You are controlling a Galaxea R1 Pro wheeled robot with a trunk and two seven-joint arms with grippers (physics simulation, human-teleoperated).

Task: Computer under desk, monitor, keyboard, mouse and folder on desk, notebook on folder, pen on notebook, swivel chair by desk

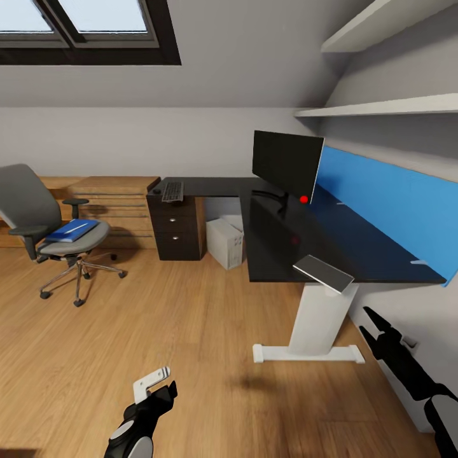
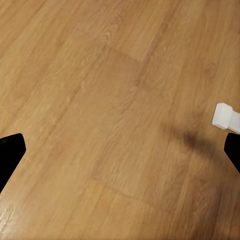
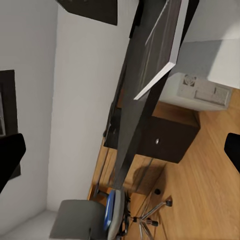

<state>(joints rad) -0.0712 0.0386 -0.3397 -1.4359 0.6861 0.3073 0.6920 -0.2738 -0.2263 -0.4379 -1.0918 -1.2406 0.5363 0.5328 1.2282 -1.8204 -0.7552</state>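
Left pincer [image 1: 156,381] apart, empty, low over floor [image 1: 191,331]; folder [image 1: 71,229] on swivel chair [image 1: 44,222], well apart.

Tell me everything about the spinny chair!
The swivel chair is grey and padded, with black armrests and a shiny metal base on small wheels. It stands upright on the wooden floor, away from the black desk. A flat blue folder lies on its seat, with something thin and white on top.

Wood plank floor [image 1: 191,331], grey sloped ceiling, skylight [image 1: 83,25], white wall shelves [image 1: 381,105].
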